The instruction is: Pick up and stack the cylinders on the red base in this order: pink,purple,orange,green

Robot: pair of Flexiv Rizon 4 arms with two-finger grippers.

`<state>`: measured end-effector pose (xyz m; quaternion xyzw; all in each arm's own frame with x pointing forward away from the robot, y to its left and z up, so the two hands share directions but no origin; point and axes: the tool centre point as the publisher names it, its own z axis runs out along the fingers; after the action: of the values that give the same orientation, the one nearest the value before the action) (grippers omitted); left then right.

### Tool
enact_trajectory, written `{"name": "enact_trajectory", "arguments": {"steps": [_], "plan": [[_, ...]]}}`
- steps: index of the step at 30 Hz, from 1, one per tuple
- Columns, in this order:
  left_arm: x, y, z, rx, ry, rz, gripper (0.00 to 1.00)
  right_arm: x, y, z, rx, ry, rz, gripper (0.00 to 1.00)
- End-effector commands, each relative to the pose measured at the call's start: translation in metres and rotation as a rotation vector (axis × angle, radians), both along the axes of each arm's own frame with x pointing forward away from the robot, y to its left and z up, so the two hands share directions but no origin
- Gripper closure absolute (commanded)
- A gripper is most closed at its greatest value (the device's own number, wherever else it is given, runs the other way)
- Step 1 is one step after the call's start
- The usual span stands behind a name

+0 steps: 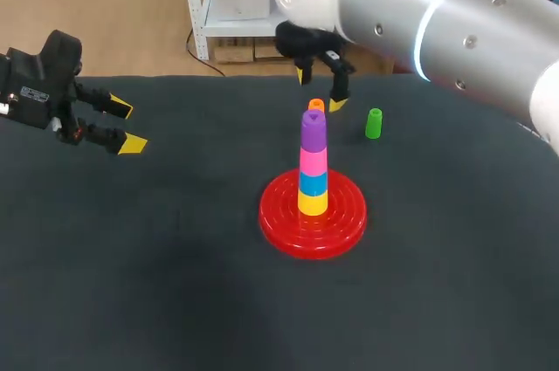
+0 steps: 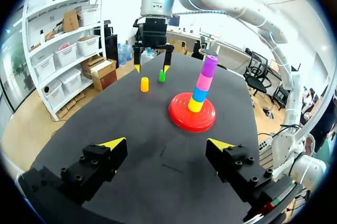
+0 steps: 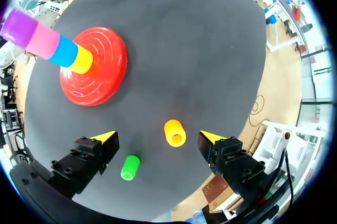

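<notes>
The red base (image 1: 313, 209) carries a stack of yellow, blue, pink (image 1: 314, 161) and purple (image 1: 314, 129) cylinders. Behind it stands the orange cylinder (image 1: 315, 106), and the green cylinder (image 1: 374, 123) stands to its right. My right gripper (image 1: 319, 92) hangs open over the orange cylinder (image 3: 175, 132), which the right wrist view shows between the spread fingers with gaps on both sides. The green cylinder (image 3: 130, 167) lies beside it there, closer to one finger. My left gripper (image 1: 122, 127) is open and empty at the table's far left, well away from the base (image 2: 192, 112).
The right arm's thick grey link crosses the upper right of the head view above the table's back edge. The black table (image 1: 157, 284) is bare dark cloth in front of and left of the base.
</notes>
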<state>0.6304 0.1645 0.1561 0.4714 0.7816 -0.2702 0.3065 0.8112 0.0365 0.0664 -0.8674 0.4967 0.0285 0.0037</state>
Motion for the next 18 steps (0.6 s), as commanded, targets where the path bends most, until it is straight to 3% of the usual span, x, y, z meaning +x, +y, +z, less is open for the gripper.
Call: {"name": "enact_trajectory", "arguments": {"steps": [1, 18], "plan": [[0.000, 0.001, -0.001, -0.003, -0.003, -0.002, 0.00, 0.011, 0.004, -0.007, -0.080, 0.152, 0.009, 0.00], [0.000, 0.001, -0.001, -0.003, -0.003, -0.002, 0.00, 0.022, -0.005, -0.024, -0.093, 0.172, 0.009, 0.00]]}}
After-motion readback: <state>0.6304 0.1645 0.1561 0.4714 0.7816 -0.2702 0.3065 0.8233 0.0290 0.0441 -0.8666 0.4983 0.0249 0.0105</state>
